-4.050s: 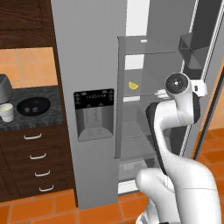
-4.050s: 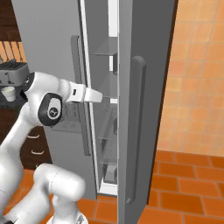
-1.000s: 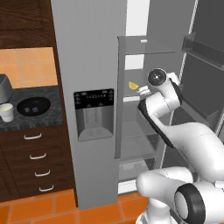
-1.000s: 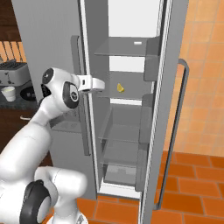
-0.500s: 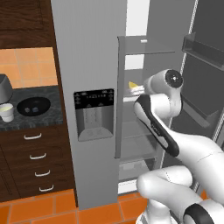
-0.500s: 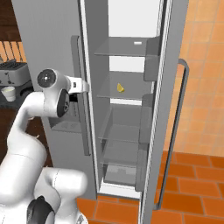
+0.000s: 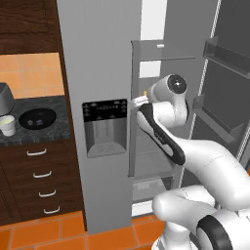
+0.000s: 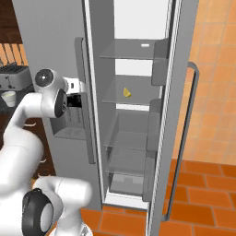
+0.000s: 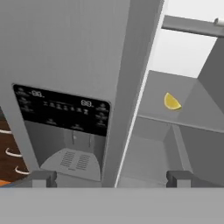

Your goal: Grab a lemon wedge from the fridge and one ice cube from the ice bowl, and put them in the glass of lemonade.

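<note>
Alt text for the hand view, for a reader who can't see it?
A lemon wedge lies on a shelf inside the open fridge, up and to the right of the open gripper. The closed door's black dispenser panel sits at left.

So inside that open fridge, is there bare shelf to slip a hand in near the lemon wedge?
Yes. The lemon wedge lies alone on its glass shelf, bare to both sides. The shelf above has a small white object on it; the lower ones look bare too. The tight spot is the entrance: the open end effector faces the edge of the closed dispenser door.
</note>
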Available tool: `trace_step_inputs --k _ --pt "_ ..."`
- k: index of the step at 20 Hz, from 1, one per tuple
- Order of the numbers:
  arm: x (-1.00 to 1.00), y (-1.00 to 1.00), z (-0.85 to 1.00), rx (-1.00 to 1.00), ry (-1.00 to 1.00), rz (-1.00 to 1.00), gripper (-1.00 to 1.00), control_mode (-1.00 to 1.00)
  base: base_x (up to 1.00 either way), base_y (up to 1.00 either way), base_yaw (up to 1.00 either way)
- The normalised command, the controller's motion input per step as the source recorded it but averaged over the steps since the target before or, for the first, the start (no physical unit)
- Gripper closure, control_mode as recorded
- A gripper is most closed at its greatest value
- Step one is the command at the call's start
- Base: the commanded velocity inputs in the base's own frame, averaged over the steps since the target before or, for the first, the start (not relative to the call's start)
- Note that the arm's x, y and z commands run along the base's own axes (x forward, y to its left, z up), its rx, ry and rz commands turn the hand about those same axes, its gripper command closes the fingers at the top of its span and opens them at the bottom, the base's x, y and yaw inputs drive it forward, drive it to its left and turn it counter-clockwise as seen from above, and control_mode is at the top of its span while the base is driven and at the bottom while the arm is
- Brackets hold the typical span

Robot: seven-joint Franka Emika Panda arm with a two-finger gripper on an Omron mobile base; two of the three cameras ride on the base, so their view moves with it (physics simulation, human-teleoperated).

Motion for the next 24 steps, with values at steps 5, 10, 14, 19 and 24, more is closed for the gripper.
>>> trace_step_inputs --k 5,10,14,19,24 --pt "0.65 0.11 0.0 -0.01 0.13 0.0 -1.0 -1.0 0.0 0.0 0.0" --pt "0.54 -0.08 -0.12 0.0 -0.03 -0.01 -1.0 -1.0 0.0 0.0 0.0" --pt "0.3 0.0 -0.19 0.0 -0.09 -0.04 -1.0 -1.0 0.0 0.0 0.0" --pt "0.49 0.0 -0.17 0.0 -0.04 -0.04 -1.0 -1.0 0.0 0.0 0.0" --pt "0.57 0.0 0.0 0.0 0.06 -0.03 -1.0 -1.0 0.0 0.0 0.0"
